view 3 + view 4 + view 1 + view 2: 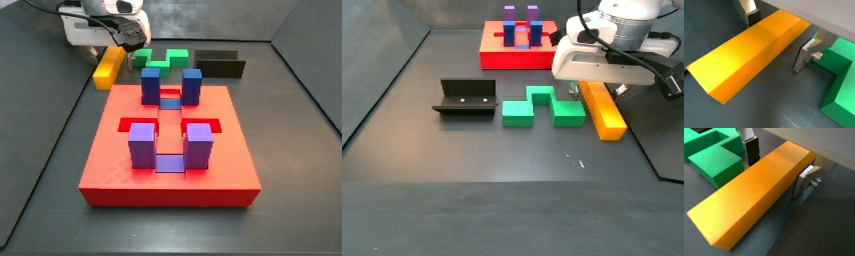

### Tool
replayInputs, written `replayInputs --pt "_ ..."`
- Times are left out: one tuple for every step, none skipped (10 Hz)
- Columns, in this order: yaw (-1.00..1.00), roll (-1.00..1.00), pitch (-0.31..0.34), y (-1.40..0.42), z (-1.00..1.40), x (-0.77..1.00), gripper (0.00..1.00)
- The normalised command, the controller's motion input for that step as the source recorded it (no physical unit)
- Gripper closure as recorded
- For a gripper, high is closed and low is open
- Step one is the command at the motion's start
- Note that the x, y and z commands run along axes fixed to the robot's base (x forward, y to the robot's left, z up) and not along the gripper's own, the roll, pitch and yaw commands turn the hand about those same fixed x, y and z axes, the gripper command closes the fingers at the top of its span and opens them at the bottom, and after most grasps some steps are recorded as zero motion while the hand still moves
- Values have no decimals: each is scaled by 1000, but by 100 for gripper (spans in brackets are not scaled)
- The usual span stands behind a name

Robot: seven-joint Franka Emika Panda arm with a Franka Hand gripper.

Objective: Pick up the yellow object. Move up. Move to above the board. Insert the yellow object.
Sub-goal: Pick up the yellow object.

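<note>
The yellow object (751,60) is a long yellow-orange bar lying flat on the dark floor; it also shows in the other wrist view (754,203) and in both side views (107,67) (607,112). My gripper (776,45) (775,176) is low over the middle of the bar. One finger (751,18) stands on one long side and one finger (806,54) on the other, with small gaps, so it is open around the bar. It also shows in both side views (124,40) (596,82). The red board (118,160) (516,57), with blue and purple posts, stands apart from the bar.
A green notched block (841,80) (714,159) (163,60) (543,107) lies close beside the bar, near one finger. A black bracket stands behind the board. The fixture (466,97) stands beside the green block. Dark walls ring the floor.
</note>
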Motion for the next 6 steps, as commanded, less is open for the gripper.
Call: replayInputs --pt "0 0 0 86 0 0 0" --pt "-23 0 0 66 0 -40 0" --pt "-3 0 0 57 0 -3 0" --pt "0 0 0 0 0 0 0" --pt "0 0 0 0 0 0 100" --pt "0 0 0 0 0 0 100"
